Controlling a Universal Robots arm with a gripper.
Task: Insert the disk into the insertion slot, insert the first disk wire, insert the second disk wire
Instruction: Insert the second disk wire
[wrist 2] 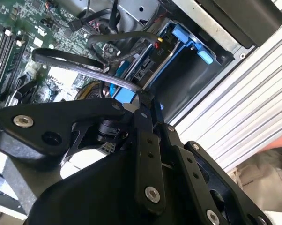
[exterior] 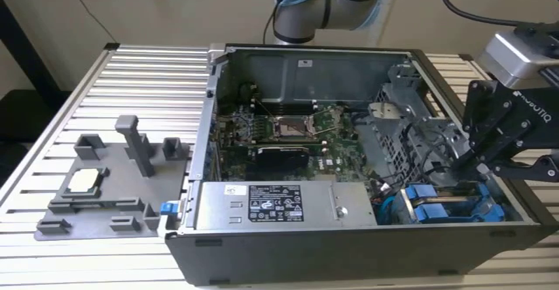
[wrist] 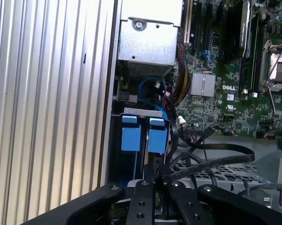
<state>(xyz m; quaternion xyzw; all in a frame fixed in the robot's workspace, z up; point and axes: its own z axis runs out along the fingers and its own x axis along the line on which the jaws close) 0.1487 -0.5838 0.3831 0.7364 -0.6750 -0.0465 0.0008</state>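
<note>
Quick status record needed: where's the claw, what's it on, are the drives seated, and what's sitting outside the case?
claw: at the drive cage on the exterior view's right, over the blue carriers; claw
grip: closed on a cable connector
disk: two blue-fronted carriers side by side in the cage, disk, second drive
cables: black flat cable looping by the claw
outside case: grey fixture tray on the exterior view's left
</note>
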